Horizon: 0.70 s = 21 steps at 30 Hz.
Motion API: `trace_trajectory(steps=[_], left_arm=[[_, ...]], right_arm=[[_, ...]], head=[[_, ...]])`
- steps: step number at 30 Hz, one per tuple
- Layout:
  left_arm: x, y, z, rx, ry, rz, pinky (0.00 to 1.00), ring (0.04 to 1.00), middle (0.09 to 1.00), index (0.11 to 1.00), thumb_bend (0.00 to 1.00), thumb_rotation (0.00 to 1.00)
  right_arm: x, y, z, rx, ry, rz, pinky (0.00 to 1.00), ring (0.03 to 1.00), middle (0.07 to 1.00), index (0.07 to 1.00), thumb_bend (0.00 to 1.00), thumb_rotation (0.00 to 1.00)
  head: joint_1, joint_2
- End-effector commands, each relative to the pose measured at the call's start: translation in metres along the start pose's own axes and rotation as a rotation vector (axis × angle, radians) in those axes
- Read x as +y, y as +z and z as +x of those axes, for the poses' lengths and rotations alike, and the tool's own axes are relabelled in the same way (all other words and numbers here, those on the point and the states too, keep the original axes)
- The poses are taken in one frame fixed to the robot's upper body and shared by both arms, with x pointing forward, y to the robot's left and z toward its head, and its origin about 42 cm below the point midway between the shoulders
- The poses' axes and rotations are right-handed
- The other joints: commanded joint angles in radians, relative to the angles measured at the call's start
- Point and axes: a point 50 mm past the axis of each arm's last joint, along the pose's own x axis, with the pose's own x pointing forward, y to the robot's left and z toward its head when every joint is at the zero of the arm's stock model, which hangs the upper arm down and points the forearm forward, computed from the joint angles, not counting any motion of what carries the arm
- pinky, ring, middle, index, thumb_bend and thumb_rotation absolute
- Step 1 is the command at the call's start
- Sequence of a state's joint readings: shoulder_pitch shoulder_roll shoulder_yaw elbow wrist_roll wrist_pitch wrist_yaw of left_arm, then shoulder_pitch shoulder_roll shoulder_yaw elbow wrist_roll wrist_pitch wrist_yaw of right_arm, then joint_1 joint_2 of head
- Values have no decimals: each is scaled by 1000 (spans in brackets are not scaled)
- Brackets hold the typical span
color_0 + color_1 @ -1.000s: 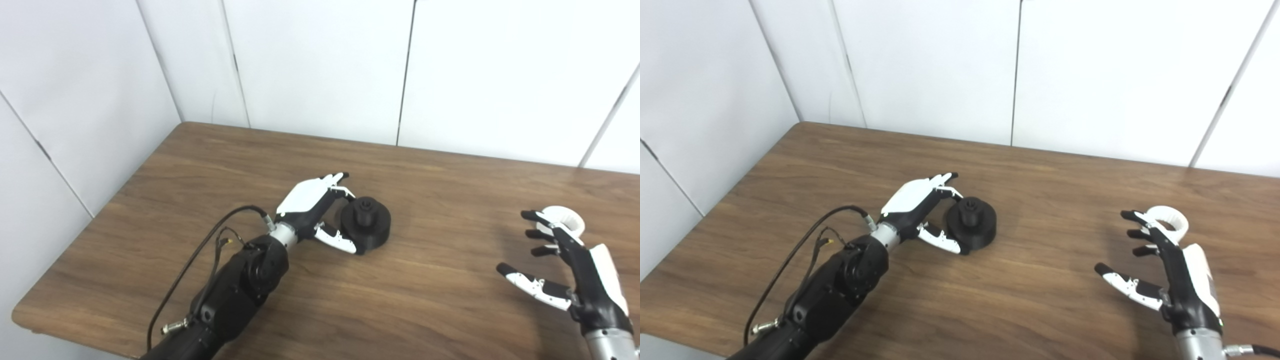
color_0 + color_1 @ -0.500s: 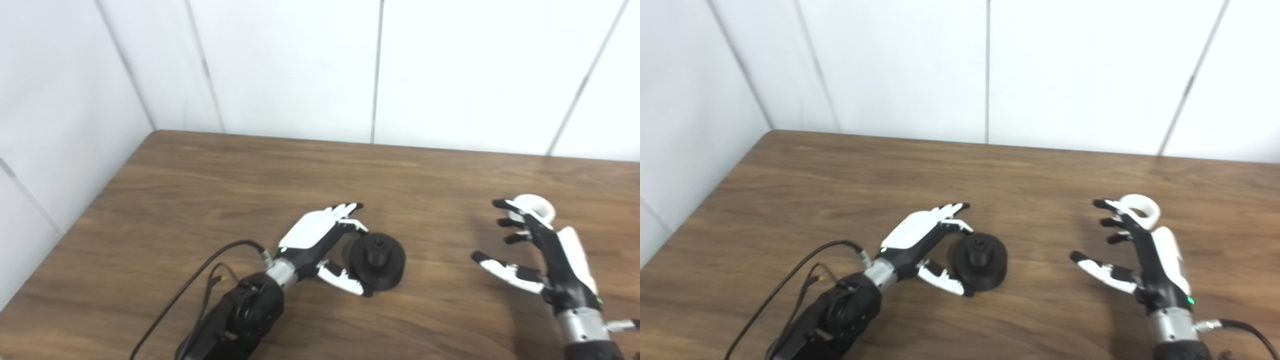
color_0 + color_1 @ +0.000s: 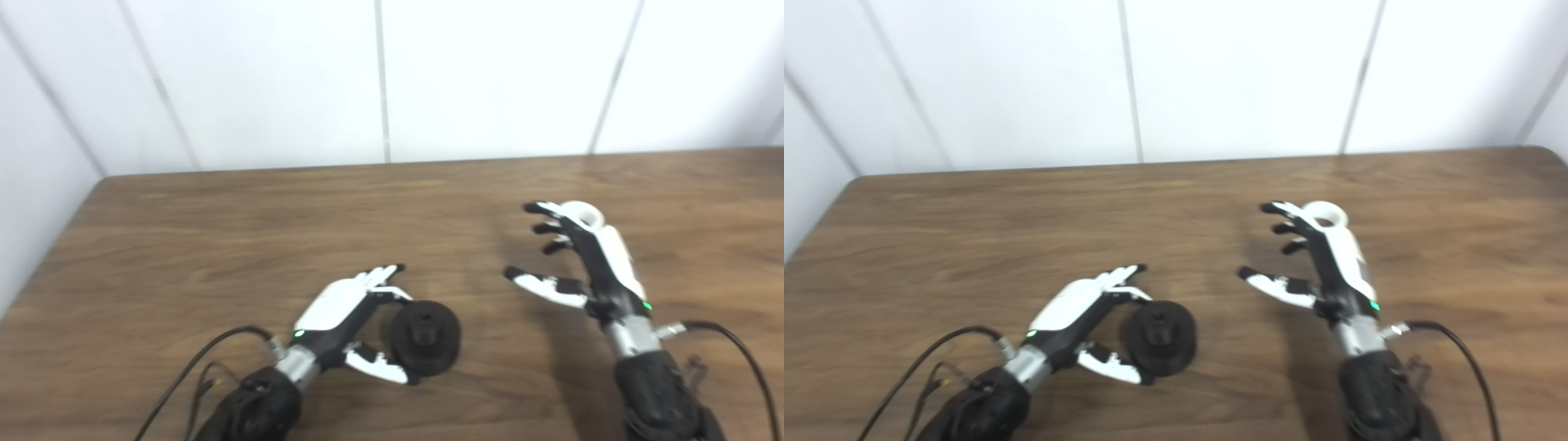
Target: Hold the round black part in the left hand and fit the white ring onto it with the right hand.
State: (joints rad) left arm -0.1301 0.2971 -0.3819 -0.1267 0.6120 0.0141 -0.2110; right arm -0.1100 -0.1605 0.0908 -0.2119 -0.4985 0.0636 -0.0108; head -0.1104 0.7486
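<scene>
Left hand [image 3: 349, 318]: lying low on the table, fingers curving over the far side of the round black part [image 3: 425, 337] and thumb reaching under its near edge; holding it between them, not yet lifting as far as I can see.
Round black part: sitting flat on the table [image 3: 214, 233], its raised hub pointing up.
Right hand [image 3: 588, 263]: hovering with fingers spread apart, holding nothing.
White ring [image 3: 582, 214]: lying on the wood just beyond the right hand's fingertips, partly hidden by them.
Gap: ring and black part are sitting well apart.
Risk, left: the thumb could nudge the part away, so it slides instead of seating.
Risk, right: spread fingertips coming in low could push the ring farther off.
</scene>
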Motion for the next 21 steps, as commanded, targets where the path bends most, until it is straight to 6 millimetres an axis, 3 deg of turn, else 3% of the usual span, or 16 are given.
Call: trace_trajectory(steps=[1, 2, 3, 5, 10, 15, 21], left_arm=[[14, 2, -2, -35, 29, 16, 1000, 1000, 1000, 643, 980, 348], [16, 0, -4, -36, 30, 12, 1000, 1000, 1000, 642, 973, 344], [17, -2, -5, -37, 31, 9, 1000, 1000, 1000, 642, 968, 340], [20, -5, -9, -36, 29, -2, 1000, 1000, 1000, 641, 962, 323], [26, -12, -14, -49, 20, -2, 1000, 1000, 1000, 644, 949, 323], [28, -16, -15, -56, 20, -5, 1000, 1000, 1000, 643, 940, 347], [28, -17, -15, -56, 27, -5, 1000, 1000, 1000, 644, 938, 323]], right_arm=[[-5, 20, 10, -69, -41, -4, 598, 750, 867, 800, 653, 274], [-3, 22, 10, -68, -42, -8, 594, 744, 860, 800, 655, 285], [-1, 23, 10, -68, -43, -8, 598, 744, 858, 799, 655, 282], [3, 27, 10, -65, -45, -9, 603, 745, 856, 799, 656, 282], [10, 34, 9, -44, -42, -2, 630, 776, 872, 804, 646, 264], [13, 36, 9, -33, -52, -15, 641, 788, 880, 800, 644, 251], [-1, 36, 14, -63, -110, -82, 686, 820, 868, 792, 646, 244]], head=[[-42, -2], [-99, -5], [-99, -5], [-175, -15], [-242, -26], [-261, -31], [-253, -32]])
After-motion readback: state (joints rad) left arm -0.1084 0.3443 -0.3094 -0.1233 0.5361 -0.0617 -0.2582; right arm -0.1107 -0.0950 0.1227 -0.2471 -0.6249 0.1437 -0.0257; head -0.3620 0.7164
